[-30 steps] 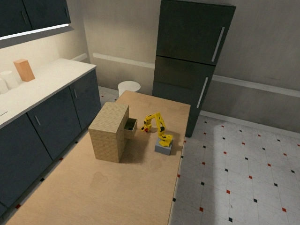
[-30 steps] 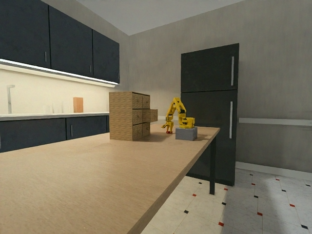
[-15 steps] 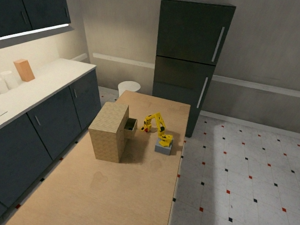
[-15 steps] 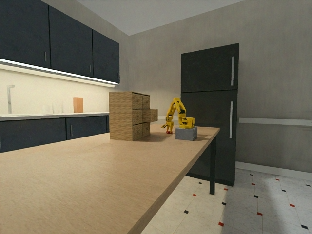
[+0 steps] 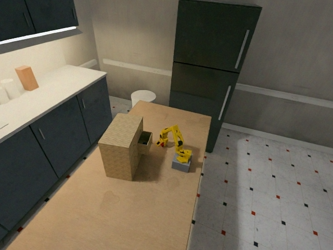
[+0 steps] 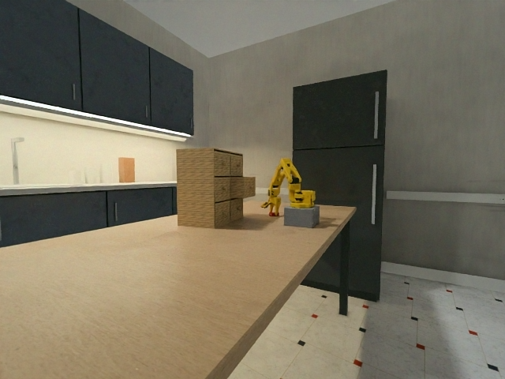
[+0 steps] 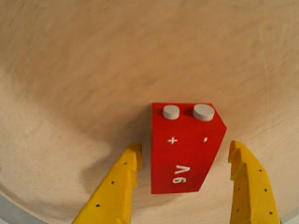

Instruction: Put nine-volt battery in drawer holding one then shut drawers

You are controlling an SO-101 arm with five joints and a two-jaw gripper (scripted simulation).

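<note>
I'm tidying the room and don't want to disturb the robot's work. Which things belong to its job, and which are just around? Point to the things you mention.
Job:
- red nine-volt battery (image 5: 162,144) (image 6: 273,214) (image 7: 175,159)
- wooden drawer cabinet (image 5: 118,158) (image 6: 196,187)
- open drawer (image 5: 145,148) (image 6: 249,186)

Just around:
- orange block (image 5: 27,78) (image 6: 126,169)
- dark fridge (image 5: 207,53) (image 6: 338,183)
- white bin (image 5: 143,95)

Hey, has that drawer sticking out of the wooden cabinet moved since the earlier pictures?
No, the open drawer sticks out just as far from the cabinet front as before.
</note>
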